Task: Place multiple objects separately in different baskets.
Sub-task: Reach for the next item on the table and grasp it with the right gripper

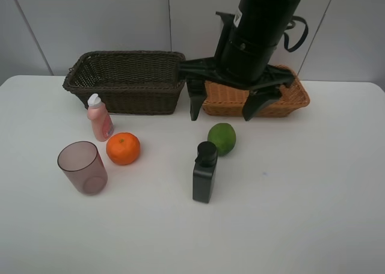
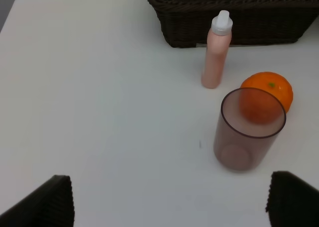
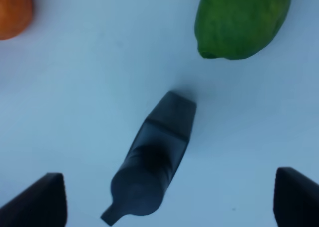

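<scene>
- A white table [image 1: 313, 196] is seen, on which everything stands.
- A dark brown basket [image 1: 132, 100], the deeper one, is set at the far side, left of the middle.
- A light orange-tan basket [image 1: 289, 100] is set just to its right and is partly hidden by the right arm.
- The right gripper [image 1: 225, 109] is held in the air over the black bottle, jaws spread wide, nothing pinched.
- The left gripper [image 2: 169, 202] is shown only in its wrist view, spread wide and empty.
- A mauve cup [image 1: 83, 167] is stood upright at the near left.
- A black bottle [image 1: 204, 175] is stood upright near the middle.
- A pink bottle [image 1: 99, 119] is stood upright just in front of the dark basket's left end.
- An orange [image 1: 123, 148] is placed between the cup and the pink bottle, slightly to their right.
- A lime [image 1: 222, 138] is placed just beyond the black bottle, to its right and apart from it.
</scene>
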Tool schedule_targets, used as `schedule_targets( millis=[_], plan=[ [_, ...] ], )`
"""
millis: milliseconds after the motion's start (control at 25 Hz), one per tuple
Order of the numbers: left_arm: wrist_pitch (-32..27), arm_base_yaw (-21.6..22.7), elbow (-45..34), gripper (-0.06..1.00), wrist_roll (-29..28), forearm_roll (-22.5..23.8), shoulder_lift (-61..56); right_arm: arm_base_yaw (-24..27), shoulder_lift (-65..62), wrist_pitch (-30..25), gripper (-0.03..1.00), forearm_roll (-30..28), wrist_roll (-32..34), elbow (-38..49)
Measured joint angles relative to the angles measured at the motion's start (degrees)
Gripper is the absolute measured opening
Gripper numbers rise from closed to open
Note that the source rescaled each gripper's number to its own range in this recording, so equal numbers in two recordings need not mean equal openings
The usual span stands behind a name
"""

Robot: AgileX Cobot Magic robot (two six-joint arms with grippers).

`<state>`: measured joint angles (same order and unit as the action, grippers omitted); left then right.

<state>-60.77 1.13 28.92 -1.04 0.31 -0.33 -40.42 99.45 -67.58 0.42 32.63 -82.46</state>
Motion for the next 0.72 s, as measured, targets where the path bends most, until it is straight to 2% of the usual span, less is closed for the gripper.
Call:
schedule_targets(
  millis=[200,360,720],
  plan=[
    [0.0,0.0,0.0,1.00,0.0,0.0,0.0,-3.2,0.0,0.1,0.91,0.2,5.4,0.0],
    [0.0,0.0,0.0,1.00,0.0,0.0,0.0,-5.0,0.0,0.1,0.91,-2.5,10.4,0.0],
    [0.0,0.0,0.0,1.00,0.0,0.0,0.0,-6.2,3.0,-0.5,0.91,-4.3,15.0,0.0]
  ],
)
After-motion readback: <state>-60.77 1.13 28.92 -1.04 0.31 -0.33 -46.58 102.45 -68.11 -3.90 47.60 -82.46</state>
